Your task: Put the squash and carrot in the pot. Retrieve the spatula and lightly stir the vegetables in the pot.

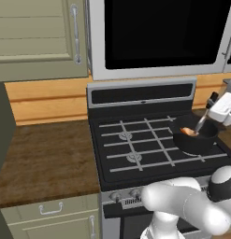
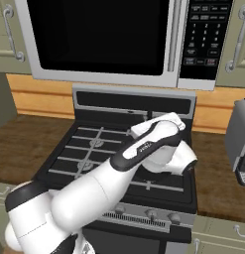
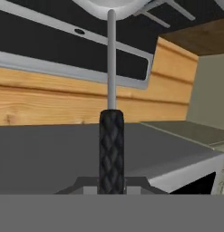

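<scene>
Spatula (image 1: 203,119) is clamped in the closed fingers (image 1: 212,100), its head down in the pot (image 1: 195,136) at the stove's (image 1: 135,140) right side. Something orange shows inside; stirring looks underway, nearly finished.

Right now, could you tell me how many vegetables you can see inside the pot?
1 for certain: an orange piece, probably the carrot, lies in the pot at the spatula tip. The squash may sit hidden behind the pot's wall.
</scene>
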### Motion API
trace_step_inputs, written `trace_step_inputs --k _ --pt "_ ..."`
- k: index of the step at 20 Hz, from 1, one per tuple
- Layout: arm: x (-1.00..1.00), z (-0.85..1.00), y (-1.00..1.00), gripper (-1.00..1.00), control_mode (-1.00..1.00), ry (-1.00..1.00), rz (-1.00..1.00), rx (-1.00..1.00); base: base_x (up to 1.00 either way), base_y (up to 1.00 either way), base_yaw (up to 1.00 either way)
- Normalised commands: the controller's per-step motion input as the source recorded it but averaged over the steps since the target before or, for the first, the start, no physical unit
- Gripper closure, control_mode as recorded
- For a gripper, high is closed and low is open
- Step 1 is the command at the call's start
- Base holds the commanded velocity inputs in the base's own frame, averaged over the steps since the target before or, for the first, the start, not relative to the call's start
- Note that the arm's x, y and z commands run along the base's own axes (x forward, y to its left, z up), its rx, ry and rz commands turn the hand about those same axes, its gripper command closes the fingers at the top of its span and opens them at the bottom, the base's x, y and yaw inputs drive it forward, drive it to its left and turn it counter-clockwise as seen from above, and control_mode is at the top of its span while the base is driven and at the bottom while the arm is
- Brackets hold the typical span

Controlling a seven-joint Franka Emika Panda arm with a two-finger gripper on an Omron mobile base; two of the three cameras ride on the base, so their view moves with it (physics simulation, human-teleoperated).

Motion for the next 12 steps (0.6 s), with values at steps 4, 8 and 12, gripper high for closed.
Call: trace_step_inputs --k 4,8,12 --pt "0.47 -0.4 0.0 1.0 -1.0 0.04 -0.24 0.0 0.0 0.0 0.0" --pt "0.42 -0.31 0.0 1.0 -1.0 0.01 -0.26 0.0 0.0 0.0 0.0" --pt "0.38 -0.17 0.0 1.0 -1.0 0.0 -0.27 0.0 0.0 0.0 0.0"
